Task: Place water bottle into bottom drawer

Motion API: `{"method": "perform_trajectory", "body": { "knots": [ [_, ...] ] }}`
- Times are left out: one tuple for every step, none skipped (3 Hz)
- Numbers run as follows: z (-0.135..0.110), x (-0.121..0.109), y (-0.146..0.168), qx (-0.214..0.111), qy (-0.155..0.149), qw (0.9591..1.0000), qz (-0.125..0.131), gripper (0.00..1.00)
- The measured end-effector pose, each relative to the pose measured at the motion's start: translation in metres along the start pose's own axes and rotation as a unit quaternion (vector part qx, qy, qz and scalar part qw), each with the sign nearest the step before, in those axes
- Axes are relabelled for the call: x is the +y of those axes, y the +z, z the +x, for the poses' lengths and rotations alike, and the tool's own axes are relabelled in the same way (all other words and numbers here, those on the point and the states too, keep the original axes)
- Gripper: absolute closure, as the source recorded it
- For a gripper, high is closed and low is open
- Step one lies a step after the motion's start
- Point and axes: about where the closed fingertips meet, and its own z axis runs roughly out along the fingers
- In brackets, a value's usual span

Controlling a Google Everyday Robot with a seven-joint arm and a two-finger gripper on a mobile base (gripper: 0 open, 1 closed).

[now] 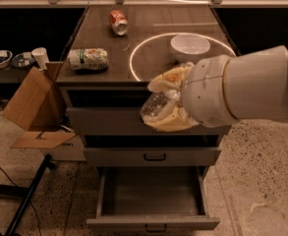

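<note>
Two pale yellow fingers (169,78) pinch a small clear water bottle (153,107) between them, one above it and one below. The gripper (163,103) hangs just past the front edge of the tabletop (148,18), right of centre, in front of the top drawer (104,121). Behind it a thick white arm (242,90) leads off to the right.

The bottom drawer (151,223) is pulled out – a wide shallow tray, directly below the bottle and well apart from it.

On the tabletop, a white bowl (189,45) sits inside a bright ring of light (133,58) towards the right edge. A white-and-green container (88,59) lies near the front left corner, and a red-and-white can (118,22) lies further back. A cardboard box (33,102) stands on the floor by the left edge
</note>
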Motion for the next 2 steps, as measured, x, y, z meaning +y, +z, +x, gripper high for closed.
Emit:
{"method": "perform_trajectory", "body": {
  "knots": [
    [0.021, 0.012, 0.012, -0.019, 0.049, 0.9974, -0.049, 1.0],
    [0.043, 0.005, 0.042, -0.026, 0.094, 0.9904, -0.098, 1.0]
  ]
}}
